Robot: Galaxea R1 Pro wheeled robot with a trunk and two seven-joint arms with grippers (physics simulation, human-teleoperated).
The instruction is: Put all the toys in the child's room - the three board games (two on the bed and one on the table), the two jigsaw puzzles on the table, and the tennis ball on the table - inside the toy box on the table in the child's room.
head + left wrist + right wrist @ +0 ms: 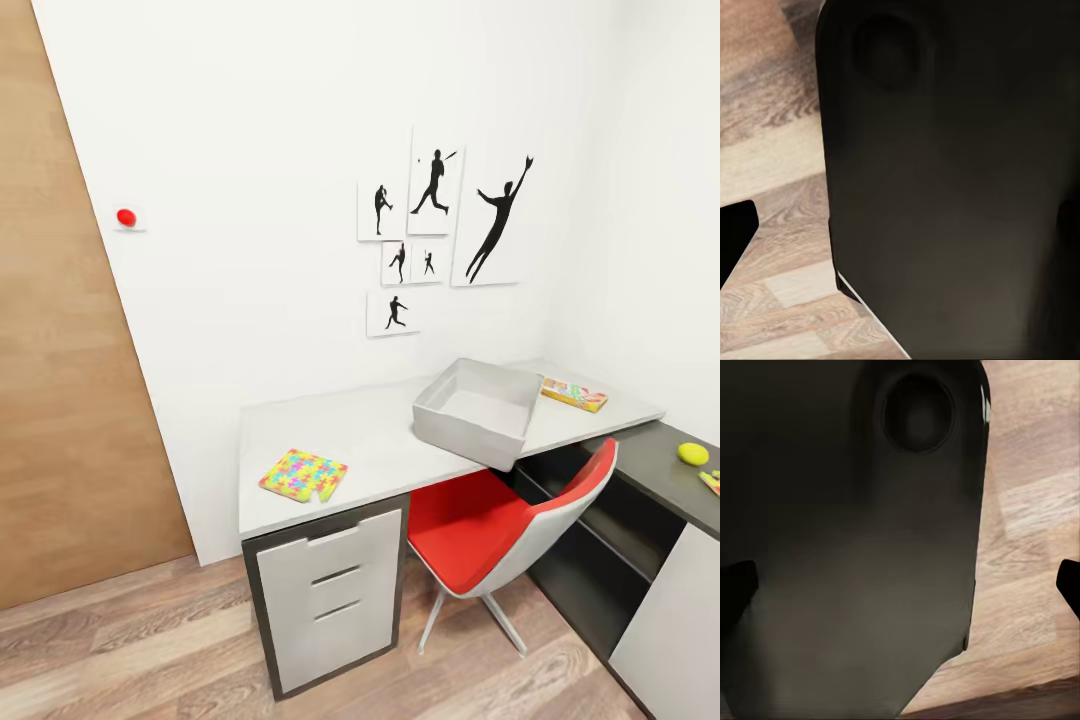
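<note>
Desk corner of the child's room, toys spread across the tabletop [380, 420].

A red chair [490, 530] is pushed in under the tabletop, below the grey toy box [480, 412]. One jigsaw puzzle [303, 474] lies near the front edge over the drawers [330, 590]; a board game [574, 394] lies just beside the box. On the lower dark wing sit the tennis ball [693, 453] and the edge of another puzzle [711, 481]. Both wrist views show a dark robot body over plank floor [772, 172]; I cannot tell how either pincer is set.

One toy box [478, 412], one jigsaw puzzle [303, 474] (notched), one board game [574, 394], one tennis ball [693, 453]
</note>
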